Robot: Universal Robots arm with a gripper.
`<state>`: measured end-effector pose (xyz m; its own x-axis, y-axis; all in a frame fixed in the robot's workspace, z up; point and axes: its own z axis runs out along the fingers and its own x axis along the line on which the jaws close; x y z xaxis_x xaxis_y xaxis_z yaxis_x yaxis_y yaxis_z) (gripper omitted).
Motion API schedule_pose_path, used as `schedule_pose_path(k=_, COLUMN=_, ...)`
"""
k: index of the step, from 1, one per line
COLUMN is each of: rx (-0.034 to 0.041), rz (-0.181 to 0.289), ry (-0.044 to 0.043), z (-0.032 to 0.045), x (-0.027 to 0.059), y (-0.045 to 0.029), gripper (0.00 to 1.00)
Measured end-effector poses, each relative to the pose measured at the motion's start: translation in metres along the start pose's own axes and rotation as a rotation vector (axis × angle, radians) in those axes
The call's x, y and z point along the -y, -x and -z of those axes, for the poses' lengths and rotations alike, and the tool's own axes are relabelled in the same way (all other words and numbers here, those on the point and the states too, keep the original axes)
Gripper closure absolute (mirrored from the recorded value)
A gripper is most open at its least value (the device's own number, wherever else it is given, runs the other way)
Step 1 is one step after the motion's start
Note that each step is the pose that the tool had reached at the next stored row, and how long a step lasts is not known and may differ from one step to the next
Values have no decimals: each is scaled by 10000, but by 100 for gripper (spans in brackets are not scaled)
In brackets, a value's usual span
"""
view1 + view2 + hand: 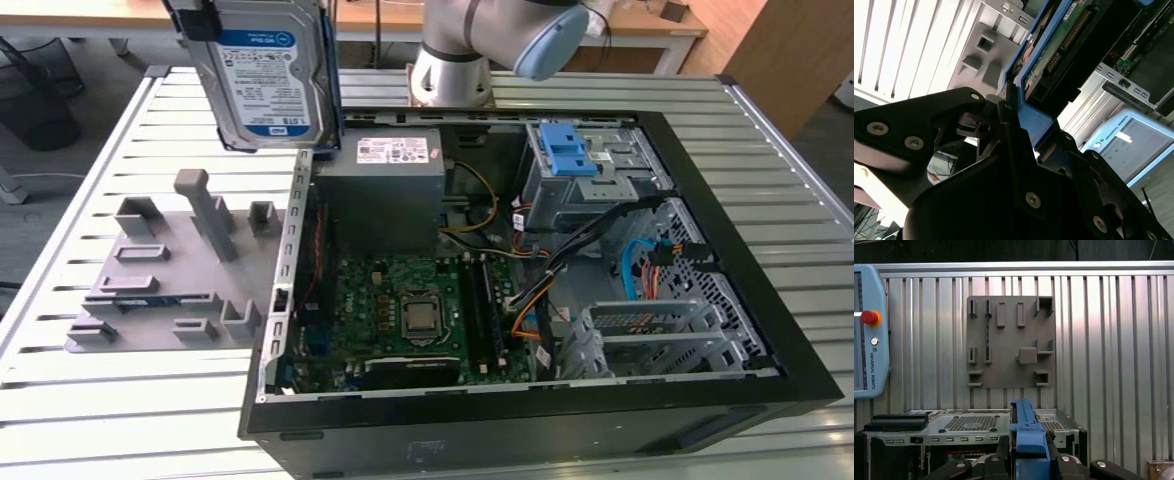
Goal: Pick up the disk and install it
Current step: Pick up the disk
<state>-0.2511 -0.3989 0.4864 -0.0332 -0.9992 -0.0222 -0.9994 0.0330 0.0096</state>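
Silver and blue caught my eye first: the disk [267, 75] hung in the air at the top of the exterior view, toward that view's left, with its label facing the camera, its long side roughly upright, and nothing touching it from below. The claw [1026, 446] was closed on it. In both wrist views I could see the black fingers [1009, 130] pinching the blue bracket [1036, 122] at one end rather than the metal body. I took that for the sensible hold, since the plastic frame gives an edge to bite on and keeps the pads off the circuit board [1064, 45] on the underside. Below the disk lay the grey holder plate [160, 270] with its slots and posts, resting on the slatted metal table [94, 150] just beside the open computer case [747, 140]. The disk sat in none of those slots, so I judged the pick-up done and the installing not yet. Inside the case, the drive cage [607, 190] with its light-blue latch [567, 150] stood toward the exterior view's right, well apart from the disk, with the grey power supply [380, 185] between them. Holding the disk that high made sense to me, as it cleared both the plate's posts and the case wall
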Motion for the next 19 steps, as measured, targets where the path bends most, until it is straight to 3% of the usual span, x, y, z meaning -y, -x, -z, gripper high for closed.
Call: schedule_pose_path(k=19, rx=0, rz=0, ry=0, z=-1, x=231, y=8, gripper=64)
